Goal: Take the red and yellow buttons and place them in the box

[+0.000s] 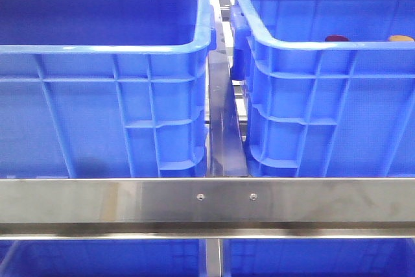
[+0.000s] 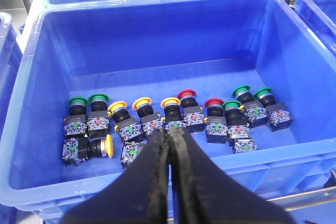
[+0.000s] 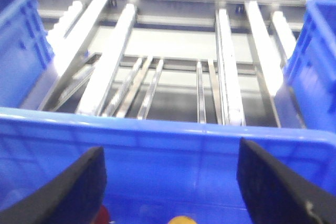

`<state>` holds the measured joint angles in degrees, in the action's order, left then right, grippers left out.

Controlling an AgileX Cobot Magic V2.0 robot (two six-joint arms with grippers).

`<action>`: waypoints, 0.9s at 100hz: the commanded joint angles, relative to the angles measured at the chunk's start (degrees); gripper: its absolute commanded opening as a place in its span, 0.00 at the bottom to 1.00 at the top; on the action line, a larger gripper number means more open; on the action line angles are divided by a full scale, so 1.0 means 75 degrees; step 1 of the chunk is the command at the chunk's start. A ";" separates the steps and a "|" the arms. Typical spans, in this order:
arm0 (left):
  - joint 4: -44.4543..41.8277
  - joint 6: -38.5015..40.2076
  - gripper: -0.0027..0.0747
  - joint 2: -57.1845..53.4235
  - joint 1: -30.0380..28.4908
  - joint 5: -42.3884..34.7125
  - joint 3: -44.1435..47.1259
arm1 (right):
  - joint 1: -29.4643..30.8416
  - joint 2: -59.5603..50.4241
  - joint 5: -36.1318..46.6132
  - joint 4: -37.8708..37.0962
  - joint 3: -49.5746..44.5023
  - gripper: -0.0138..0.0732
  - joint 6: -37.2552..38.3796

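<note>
The left tool [image 2: 169, 139] is closed high above the crate, while the right tool [image 3: 173, 182] stands wide open over the box [image 3: 157, 129].

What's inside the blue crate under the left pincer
The blue crate holds a row of push buttons with green, yellow and red caps. The shut left pincer hides part of the row's middle.

I see two crates [image 1: 104, 95] [image 1: 331, 108] with only a thin gap between them. A steel bar [image 1: 207, 202] runs across below that gap. Above the right crate's rim it is open.
</note>
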<state>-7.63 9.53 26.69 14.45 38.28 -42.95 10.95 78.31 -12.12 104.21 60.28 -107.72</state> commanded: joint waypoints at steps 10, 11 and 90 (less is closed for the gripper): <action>0.0014 0.0055 0.01 0.0048 -0.0018 -0.0554 -0.0193 | -0.0344 -0.1315 0.0328 0.0766 -0.0225 0.78 0.0218; 0.0014 0.0055 0.01 0.0048 -0.0018 -0.0554 -0.0193 | -0.0373 -0.1347 0.0363 0.0766 -0.0255 0.78 0.0226; 0.0014 0.0055 0.01 0.0048 -0.0018 -0.0554 -0.0193 | -0.1564 -0.6191 0.0734 0.0766 -0.3769 0.74 0.0334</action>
<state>-7.63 9.53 26.69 14.45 38.28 -42.95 -0.66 35.03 -4.40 104.42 32.63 -105.53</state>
